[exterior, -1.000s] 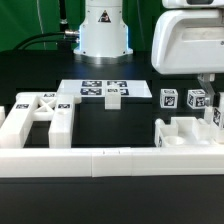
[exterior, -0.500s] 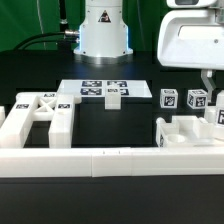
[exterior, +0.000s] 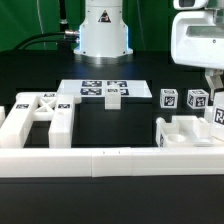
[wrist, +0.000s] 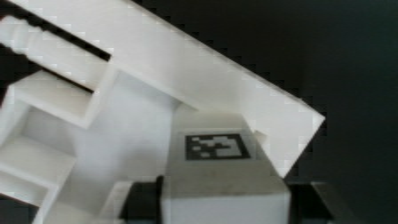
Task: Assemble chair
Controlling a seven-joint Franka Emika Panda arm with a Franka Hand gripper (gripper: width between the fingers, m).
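Here's the leg (wrist: 169, 95), a thick white chair part, right under the wrist camera with its tag (wrist: 217, 146) facing the lens. It runs down between the two dark fingers (wrist: 139, 202) and fills the gap. The jaws are drawn in on its tagged end, holding it, with no daylight either side.

In the exterior view the gripper (exterior: 213, 88) hangs over the worktop's edge on the exterior view's right. Only a sliver of the tagged leg shows below it, at the picture's border. Whether the leg is clear of the surface, I cannot tell.

Just beside it, toward the near edge, sits the boxy part (exterior: 183, 131), white with open compartments, on the black worktop (exterior: 140, 115). Behind that stand a cube (exterior: 169, 98) and a second cube (exterior: 197, 99), side by side but apart, each showing a tag.

At the near corner on the exterior view's left lies the frame (exterior: 35, 122), the big piece, with tags on its top. In the middle, toward the far edge, the marker board (exterior: 88, 90) lies flat, and a small block (exterior: 113, 96) stands just in front of it.

The rail (exterior: 110, 158) runs along the near edge, with the frame and the boxy part just behind it. The arm's base (exterior: 103, 25) rises at the middle of the far edge.
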